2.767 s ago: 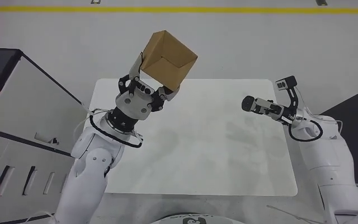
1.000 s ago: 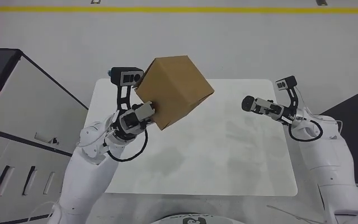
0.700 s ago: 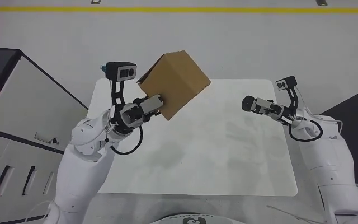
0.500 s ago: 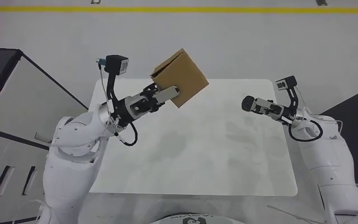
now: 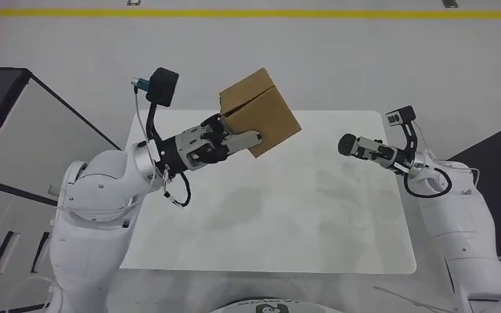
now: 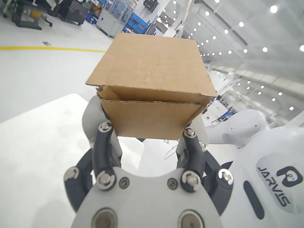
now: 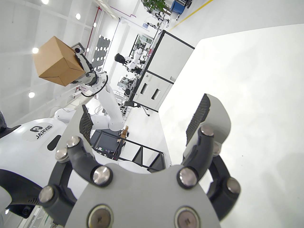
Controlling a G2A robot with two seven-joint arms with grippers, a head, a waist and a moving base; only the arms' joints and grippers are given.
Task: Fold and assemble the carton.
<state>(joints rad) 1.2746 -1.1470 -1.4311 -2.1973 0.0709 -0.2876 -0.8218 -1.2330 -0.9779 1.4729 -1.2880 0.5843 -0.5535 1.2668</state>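
A brown cardboard carton (image 5: pixel 261 112), formed into a box, hangs in the air over the far left part of the white table (image 5: pixel 313 227). My left gripper (image 5: pixel 241 138) is shut on the whole carton, a finger on each side (image 6: pixel 148 124). In the left wrist view the carton (image 6: pixel 152 72) shows a closed face and a flap edge near the fingers. From the right wrist view the carton (image 7: pixel 57 61) is seen far off, held high. My right gripper (image 7: pixel 144 117) stands open with nothing in it, at the table's right edge (image 5: pixel 348 145).
A grey cabinet (image 5: pixel 39 149) with a black frame stands just left of the table. The white table top lies bare beneath both arms. A yellow floor line (image 5: pixel 250 13) runs behind the table.
The left arm has turned the carton about a quarter turn, so that its flap edge now shows from above, and carried it slightly right over the table. The right arm has stayed still.
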